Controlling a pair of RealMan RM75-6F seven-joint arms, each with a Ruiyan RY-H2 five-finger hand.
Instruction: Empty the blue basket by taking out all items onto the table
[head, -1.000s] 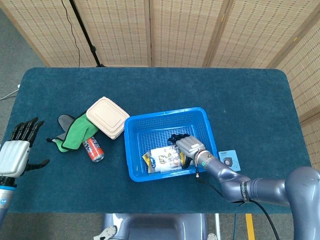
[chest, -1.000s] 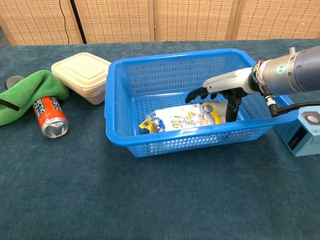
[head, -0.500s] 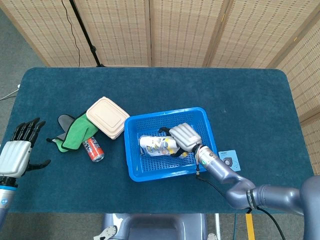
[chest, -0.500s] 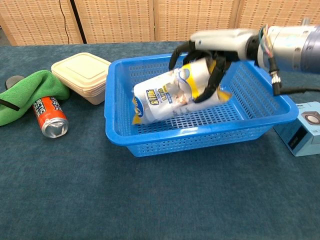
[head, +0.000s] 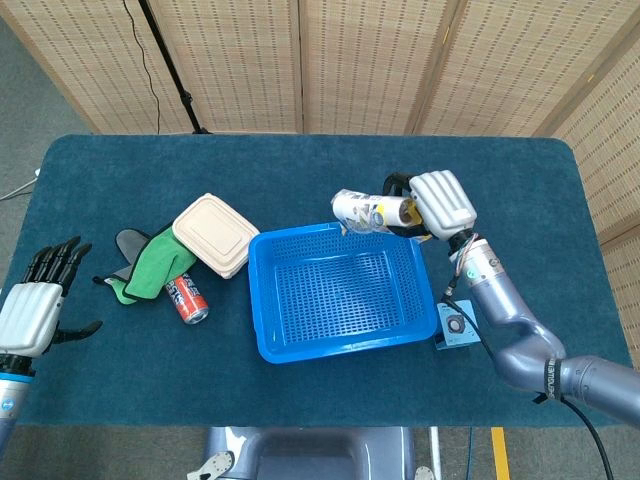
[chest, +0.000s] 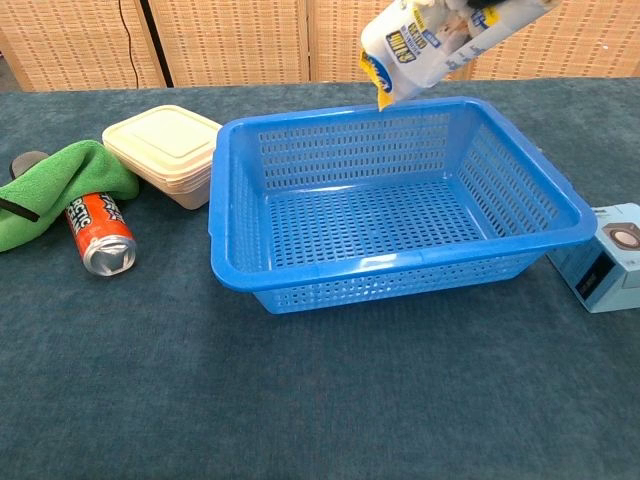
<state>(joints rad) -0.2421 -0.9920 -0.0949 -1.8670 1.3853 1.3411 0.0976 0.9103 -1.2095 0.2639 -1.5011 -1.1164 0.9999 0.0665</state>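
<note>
Nearest the robot, the left hand hung off the near left corner of the dark blue-green cloth-covered table, its dark fingers spread wide and holding nothing. The rectangular blue perforated plastic basket sat on the table a little right of centre, and nothing showed on its mesh floor in either view. Just to its right lay a small light-blue box with a round grey mark on top, close to the basket's right wall. To the basket's left lay a red drink can on its side, touching a crumpled green cloth with a dark grey piece at its far-left end; behind them a beige lidded plastic food container sat just beside the basket's left rear corner. Farther back, the right hand was raised above the basket's far right corner, gripping a white snack pouch with blue and yellow print; the pouch lay sideways in the air, clear of the basket and not touching the table. Behind the table stood folding screens of woven tan panels, a thin black stand leaning before them, on a grey floor.
</note>
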